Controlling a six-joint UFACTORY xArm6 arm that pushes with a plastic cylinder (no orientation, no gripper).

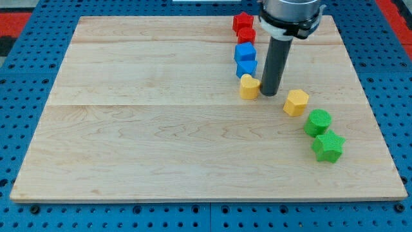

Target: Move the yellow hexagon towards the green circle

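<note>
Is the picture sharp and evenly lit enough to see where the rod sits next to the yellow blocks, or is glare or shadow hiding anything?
Camera view: sharp throughout, with even, soft lighting and no glare on the wooden board. Only faint shadows under the blocks. My tip shows clearly, just to the view's right of the other yellow block, left and above the yellow hexagon. The green circle is crisp too.

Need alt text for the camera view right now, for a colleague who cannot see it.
My tip rests on a light wooden board, just right of a small yellow block and left of the yellow hexagon. The green circle and green star lie lower right; blue and red blocks line up above.
</note>
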